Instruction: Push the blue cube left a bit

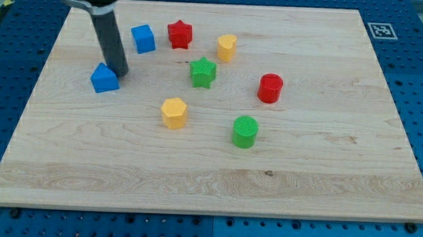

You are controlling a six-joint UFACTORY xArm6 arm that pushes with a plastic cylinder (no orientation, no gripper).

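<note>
Blue cube (143, 38) sits upright, glossy, above my tip (120, 73); no fingers show.

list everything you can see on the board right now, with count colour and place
blue cube: 1, blue, upper left of the board, left of the red star
blue pointed block: 1, blue, left side, below the cube
red star: 1, red, near the top edge
yellow block: 1, yellow, right of the red star
green star: 1, green, centre
red cylinder: 1, red, right of centre
yellow hexagonal block: 1, yellow, below the green star
green cylinder: 1, green, lower centre right
wooden board: 1, light wood, on a blue pegboard surface
my tip: 1, dark rod, just right of the blue pointed block, below left of the blue cube
</note>
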